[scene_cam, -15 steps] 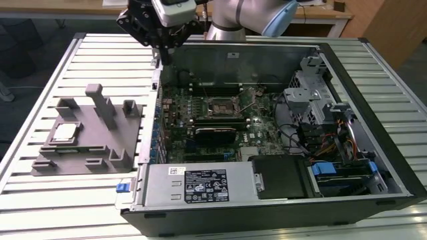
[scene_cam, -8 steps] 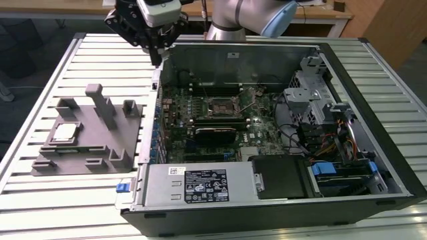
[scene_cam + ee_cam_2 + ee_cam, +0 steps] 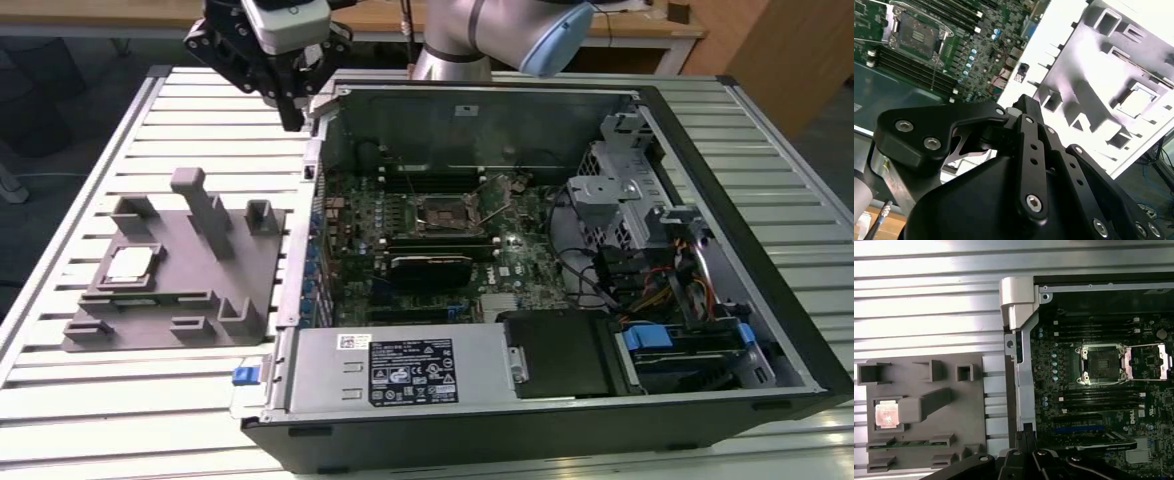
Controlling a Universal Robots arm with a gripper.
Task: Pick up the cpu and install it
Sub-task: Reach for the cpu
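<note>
Quick status for you: basically nothing of the job is done yet. The cpu [image 3: 130, 265] is sitting in its pocket on the grey block [image 3: 187, 285], which lies on the slatted table [image 3: 200, 130] just outside the open computer case [image 3: 467, 115], on the exterior view's left. You can spot that pale little square in both wrist views too [image 3: 886, 415] [image 3: 1136, 102], lying flat in its recess with nothing touching it.

Your gripper [image 3: 294, 120] hangs up in the air near the back corner of the case, above the table and well apart from the cpu. From what I can make out the jaws are closed together with nothing between them, so it's empty-handed. In the first wrist view its tip [image 3: 1026, 436] pokes in over the case wall, roughly between the block and the green board [image 3: 534, 262].

Over on the board, the socket [image 3: 445, 212] looks bare. In the first wrist view [image 3: 1100, 365] the metal cover seems to be swung open to one side, and the dark middle is exposed with no chip in it, so I'd say it's ready to receive. The second wrist view shows the same empty socket [image 3: 919, 35].

So where you stand: pick not started, install not started. The grab, the carry across the case wall and the seating in the socket are all left to do
</note>
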